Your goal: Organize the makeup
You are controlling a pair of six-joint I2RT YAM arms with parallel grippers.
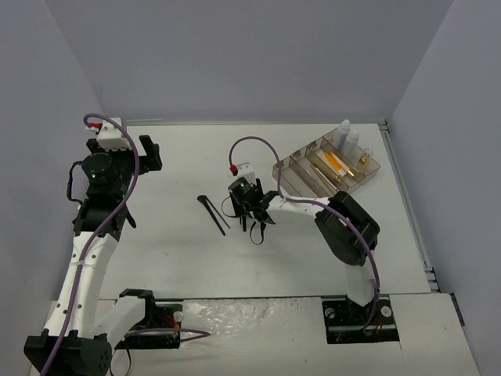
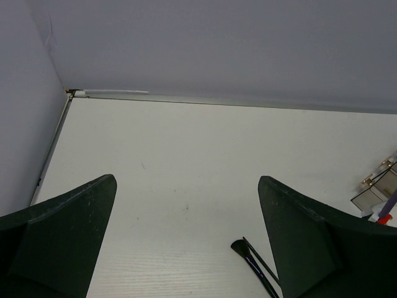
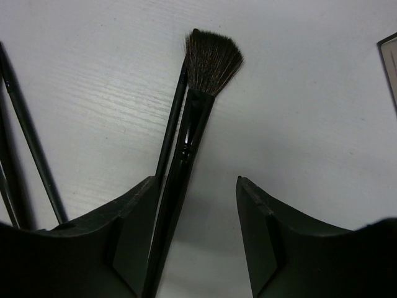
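while my right pincer (image 3: 195,186) hangs low over the middle of the table (image 1: 172,258), its fingers stand apart with a brush (image 3: 197,112) lying between them. the brush's long axis runs almost straight out from my wrist, leaning a little to the right in the wrist view, with its dark fanned bristles pointing away from me. its handle sits close against one finger, while the other finger is well clear of it, so nothing is clamped. a thin black stick (image 3: 171,121) lies just beside the brush, nearly parallel to it. two more black brushes (image 1: 213,213) lie side by side on the table near that pincer, heads toward the far left.

the tray (image 1: 286,176) sits at the far right of the table, its long slots running diagonally. one slot holds an orange tube (image 1: 338,163) lying lengthwise, a neighbouring slot holds tan sticks (image 1: 317,168), and a small end slot holds an amber vial (image 1: 364,159). two white bottles (image 1: 346,135) stand upright at its far end; i cannot tell whether they are inside it.

my left pincer (image 2: 187,186) is spread wide over the far left of the table, holding nothing.
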